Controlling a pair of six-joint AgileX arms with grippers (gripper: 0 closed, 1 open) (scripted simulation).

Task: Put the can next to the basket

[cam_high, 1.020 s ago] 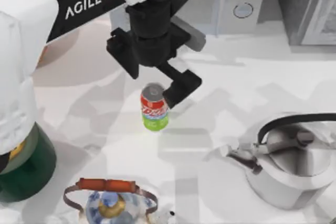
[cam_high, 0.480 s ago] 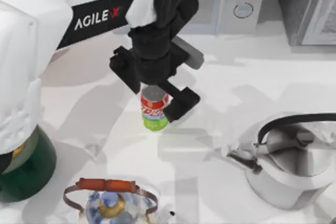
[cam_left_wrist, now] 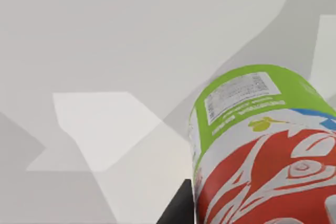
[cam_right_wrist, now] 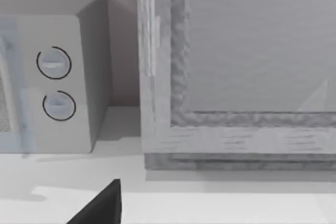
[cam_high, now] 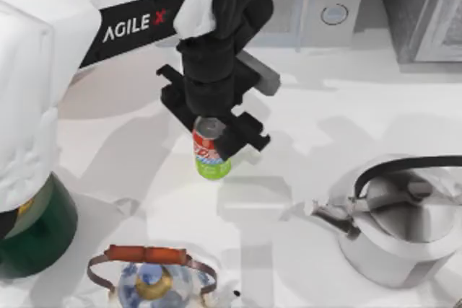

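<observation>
Can [cam_high: 211,151] stands upright near the middle of the white table [cam_high: 325,128] in the top view, silver top up, red band above the light green base. The left gripper [cam_high: 214,135] is down over it, black fingers on either side of the red band at about 10 and 4 o'clock from the can, seemingly pressed against it; the grip looks closed on the can, whose green base seems to meet the table. The left arm reaches in from 10 o'clock of the view, its white link lettered AGILE X. A dark green kettle [cam_high: 32,225] sits at 8 o'clock from the can, by the table's left edge. A blue-and-white kettle [cam_high: 151,279] with an orange-wrapped handle is at 6 o'clock, near the bottom edge. A silver kettle [cam_high: 404,225] with a dark handle is at 4 o'clock, well apart from the can. A microwave [cam_high: 328,1] with two round knobs stands at 1 o'clock along the back, and a grey cabinet [cam_high: 426,9] is just beside it at 2 o'clock.

Left wrist view: the can [cam_left_wrist: 262,150] is very close, its green end with a white label patch toward the table and red-and-white lettering nearer the camera. A dark finger [cam_left_wrist: 176,208] touches its side. The table [cam_left_wrist: 105,51] behind is bare white with grey shadows.

Right wrist view: the microwave [cam_right_wrist: 58,77] and the grey cabinet [cam_right_wrist: 236,66] stand side by side on the table [cam_right_wrist: 210,198]. A dark part of the right gripper [cam_right_wrist: 102,205] juts in; I cannot tell whether it is wide or narrow.
</observation>
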